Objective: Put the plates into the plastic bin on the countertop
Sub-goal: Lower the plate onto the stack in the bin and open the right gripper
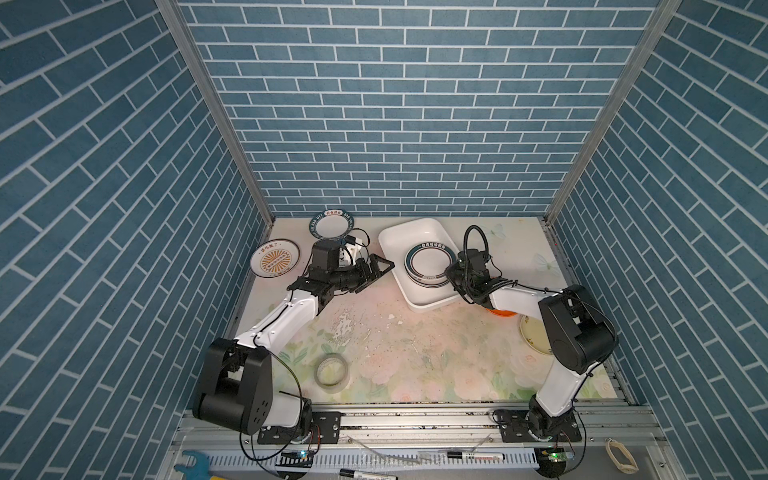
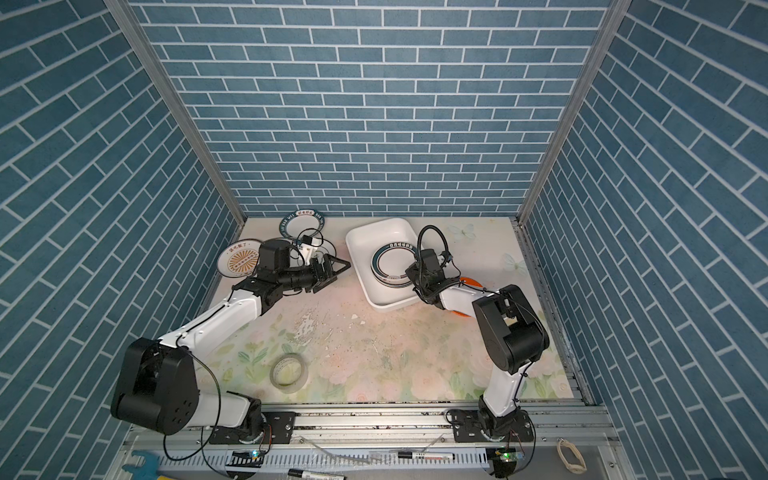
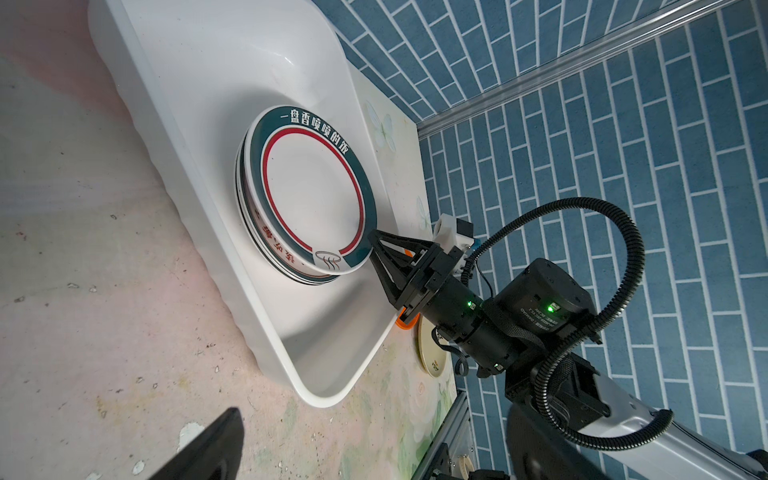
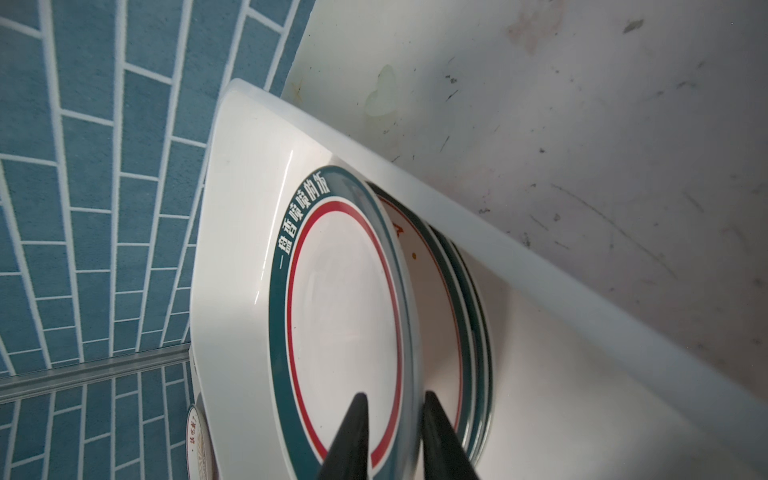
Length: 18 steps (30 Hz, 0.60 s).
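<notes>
Right wrist view: the rim of the top plate [image 4: 345, 311] is straddled by the slightly parted right end effector [image 4: 395, 397]; the left end effector [image 1: 376, 274] is spread wide, empty

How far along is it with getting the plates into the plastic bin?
Done: a stack of plates sits in the plastic bin. In hand: the right gripper straddles the rim of the top plate, jaws apart. Remaining: five on the countertop, the sunburst plate, the green-rimmed plate, the white plate behind the left gripper, the orange plate and the pale yellow plate. The left gripper is open and empty.
</notes>
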{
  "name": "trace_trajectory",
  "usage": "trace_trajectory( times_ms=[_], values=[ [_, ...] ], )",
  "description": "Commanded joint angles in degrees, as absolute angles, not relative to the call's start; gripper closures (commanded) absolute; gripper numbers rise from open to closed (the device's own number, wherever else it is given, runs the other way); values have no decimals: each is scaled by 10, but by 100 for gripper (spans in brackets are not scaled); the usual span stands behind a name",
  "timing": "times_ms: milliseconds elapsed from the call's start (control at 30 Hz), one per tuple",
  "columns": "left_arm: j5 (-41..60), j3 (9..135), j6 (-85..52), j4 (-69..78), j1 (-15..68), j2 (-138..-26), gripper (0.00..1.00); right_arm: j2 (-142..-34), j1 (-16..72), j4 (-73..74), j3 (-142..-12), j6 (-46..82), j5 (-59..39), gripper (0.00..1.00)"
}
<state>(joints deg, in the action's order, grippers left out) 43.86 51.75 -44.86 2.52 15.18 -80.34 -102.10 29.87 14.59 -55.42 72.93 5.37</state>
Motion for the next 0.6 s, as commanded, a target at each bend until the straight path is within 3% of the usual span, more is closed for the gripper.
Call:
trace_trajectory(
  times_ms=[0, 300, 567],
  values=[
    [445, 512, -447, 41, 144, -787, 0, -1006, 303, 144, -558, 739, 63, 71],
    [440, 517, -446, 20, 129, -785, 0, -985, 310, 107, -561, 726, 72, 62],
    [438, 518, -450, 9, 108, -785, 0, -933, 315, 52, -552, 715, 100, 45]
  ],
)
